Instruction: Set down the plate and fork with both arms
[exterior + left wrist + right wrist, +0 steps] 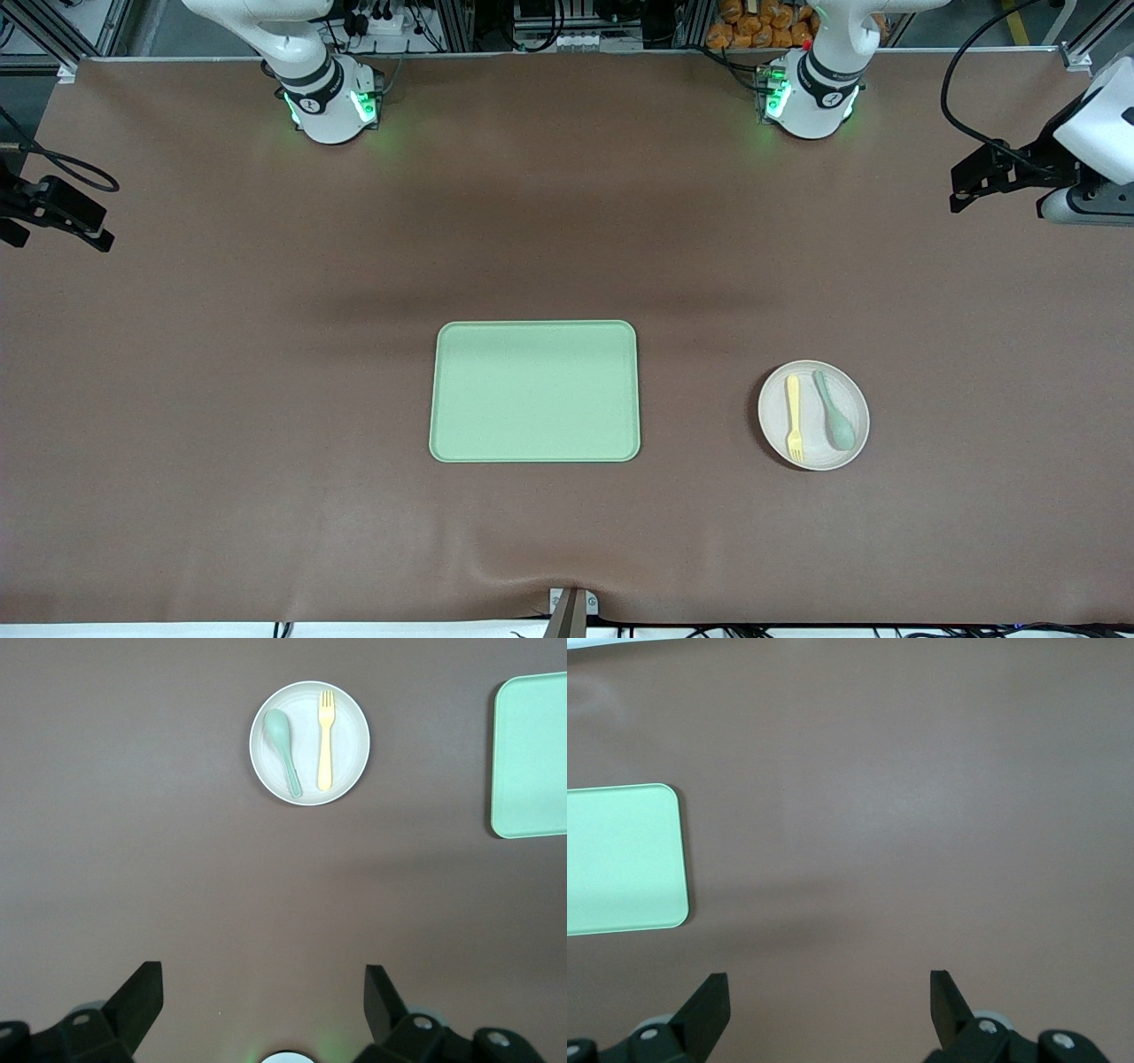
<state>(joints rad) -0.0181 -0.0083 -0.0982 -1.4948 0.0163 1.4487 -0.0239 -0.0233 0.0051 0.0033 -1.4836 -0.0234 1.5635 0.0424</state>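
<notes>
— On the table [221, 399], where do plate [813, 415] and fork [794, 416] sit?
— Toward the left arm's end, fork on plate beside spoon [834, 410]; tray [535, 391] mid-table.
— Grippers?
— Left gripper [261, 1005] and right gripper [828, 1003] raised over bare table, fingers spread wide, holding nothing.

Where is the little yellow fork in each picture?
Front view: the fork lies on the plate, beside the spoon, toward the left arm's end of the table.
Left wrist view: fork on the plate.
Right wrist view: not in it.
Shared landmark: the green tray.
</notes>
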